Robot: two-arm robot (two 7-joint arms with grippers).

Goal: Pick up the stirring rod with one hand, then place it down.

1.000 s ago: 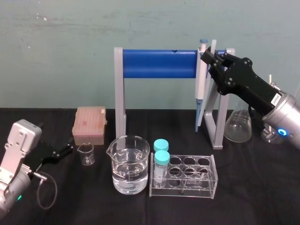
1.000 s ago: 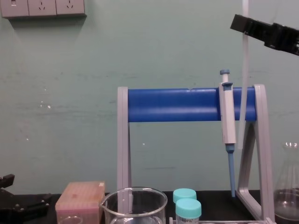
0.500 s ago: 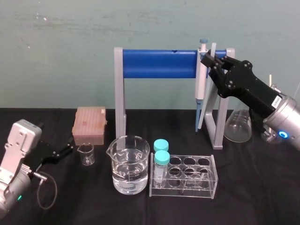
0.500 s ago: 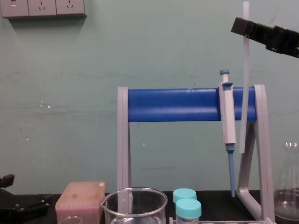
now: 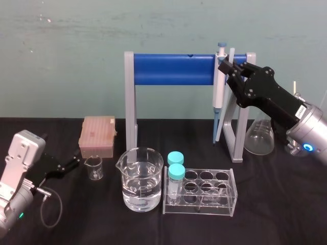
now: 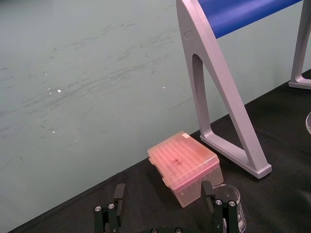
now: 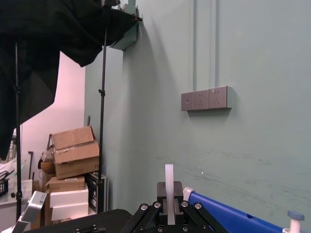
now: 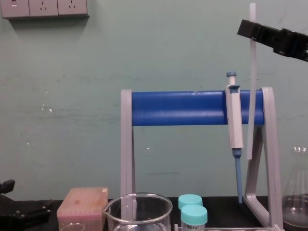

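Observation:
The stirring rod [image 5: 223,112] is a thin translucent-white stick hanging nearly upright beside the right leg of the blue-barred rack. My right gripper [image 5: 228,65] is shut on its upper part, high above the table. In the chest view the rod [image 8: 250,120] runs from the gripper [image 8: 251,30] down past the blue bar, its lower end well above the table. The right wrist view shows the rod [image 7: 169,184] sticking up from between the jaws of my right gripper [image 7: 169,211]. My left gripper [image 5: 74,163] rests low at the table's left, open [image 6: 163,199] and holding nothing.
A grey-white pipette [image 5: 219,81] hangs on the rack [image 5: 171,70] just left of the rod. In front stand a water beaker [image 5: 142,178], a tube rack [image 5: 225,196] with two teal-capped tubes [image 5: 176,172], a small beaker [image 5: 93,167] and a pink tip box [image 5: 97,137]. A flask [image 5: 259,137] sits at right.
My right gripper has come down slightly with the stirring rod, so the rod's lower end hangs a little lower beside the rack leg. The left arm has not moved.

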